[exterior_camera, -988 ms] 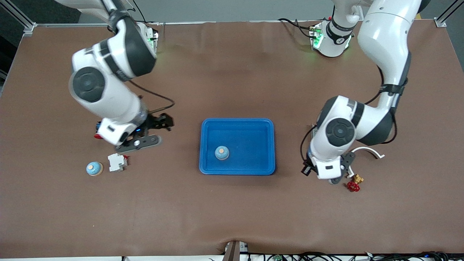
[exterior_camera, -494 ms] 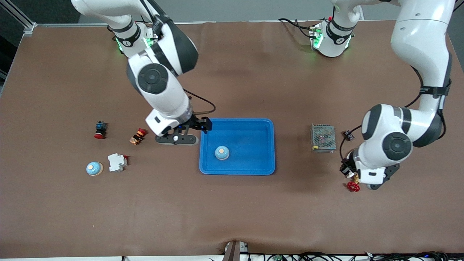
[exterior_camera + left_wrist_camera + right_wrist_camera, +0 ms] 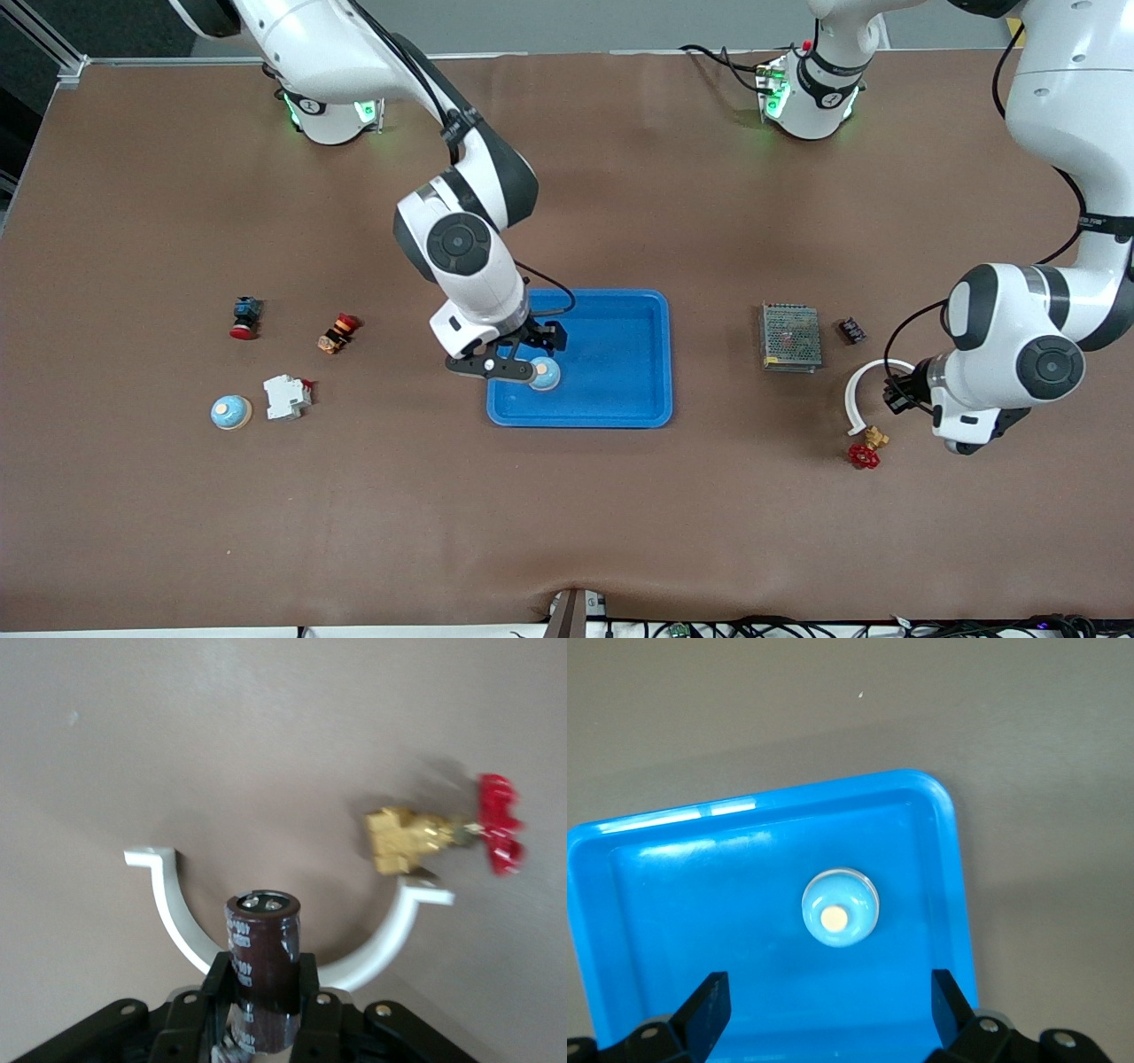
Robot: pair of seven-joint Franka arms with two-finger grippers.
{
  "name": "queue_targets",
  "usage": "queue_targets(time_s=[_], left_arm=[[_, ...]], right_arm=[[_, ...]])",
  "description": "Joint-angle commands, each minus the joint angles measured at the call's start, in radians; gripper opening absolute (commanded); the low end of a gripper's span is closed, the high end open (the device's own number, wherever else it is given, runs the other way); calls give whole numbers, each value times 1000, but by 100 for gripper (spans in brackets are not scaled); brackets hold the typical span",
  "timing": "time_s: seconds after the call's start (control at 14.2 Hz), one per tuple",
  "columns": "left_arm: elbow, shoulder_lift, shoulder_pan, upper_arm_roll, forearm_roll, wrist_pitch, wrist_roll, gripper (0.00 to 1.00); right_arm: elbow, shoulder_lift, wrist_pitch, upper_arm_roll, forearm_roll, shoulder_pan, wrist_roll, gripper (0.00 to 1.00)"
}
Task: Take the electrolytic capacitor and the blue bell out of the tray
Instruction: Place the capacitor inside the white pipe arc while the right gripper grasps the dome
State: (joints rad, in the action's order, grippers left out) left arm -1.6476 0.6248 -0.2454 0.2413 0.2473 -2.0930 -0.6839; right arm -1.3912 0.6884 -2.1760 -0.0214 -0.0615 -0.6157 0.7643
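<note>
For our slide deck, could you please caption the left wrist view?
Left gripper shut on a dark capacitor, held over a white curved bracket beside a brass valve.

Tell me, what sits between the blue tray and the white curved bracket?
A grey mesh-covered metal box, seen in the front view, between the blue plastic tray and white curved bracket.

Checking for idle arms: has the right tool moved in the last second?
Yes. The right tool has swung from near the breaker toward the left arm's end, now open over the tray and its bell.
</note>
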Motion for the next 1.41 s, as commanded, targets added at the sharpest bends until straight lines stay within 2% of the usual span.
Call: queue_targets(time_s=[0.0, 0.21, 0.42, 0.64, 0.71, 0.78, 0.85, 0.99, 1.34], left_arm=[[-14, 36, -18, 7, 10, -53, 21, 0], [-8, 68, -20, 1, 13, -111, 23, 0], [8, 85, -14, -2, 12, -113, 23, 0], [14, 92, -14, -2, 13, -113, 23, 36], [14, 90, -14, -2, 13, -113, 24, 54], [14, 85, -14, -2, 13, -113, 24, 79], [14, 81, -14, -2, 13, -113, 24, 99], [26, 67, -23, -1, 15, -110, 43, 100], [29, -39, -20, 3, 13, -90, 150, 100]], right_arm=[[55, 80, -51, 12, 0, -10, 21, 100], [55, 152, -116, 12, 0, -13, 23, 100], [55, 174, -119, 12, -1, -18, 20, 100], [55, 197, -159, 12, -1, -22, 20, 100], [57, 204, -172, 12, -1, -27, 20, 100], [57, 209, -174, 12, -1, -29, 21, 100], [57, 210, -174, 12, 0, -35, 21, 100], [61, 218, -176, 12, 0, -33, 20, 100], [67, 240, -185, 12, 2, -45, 20, 100]])
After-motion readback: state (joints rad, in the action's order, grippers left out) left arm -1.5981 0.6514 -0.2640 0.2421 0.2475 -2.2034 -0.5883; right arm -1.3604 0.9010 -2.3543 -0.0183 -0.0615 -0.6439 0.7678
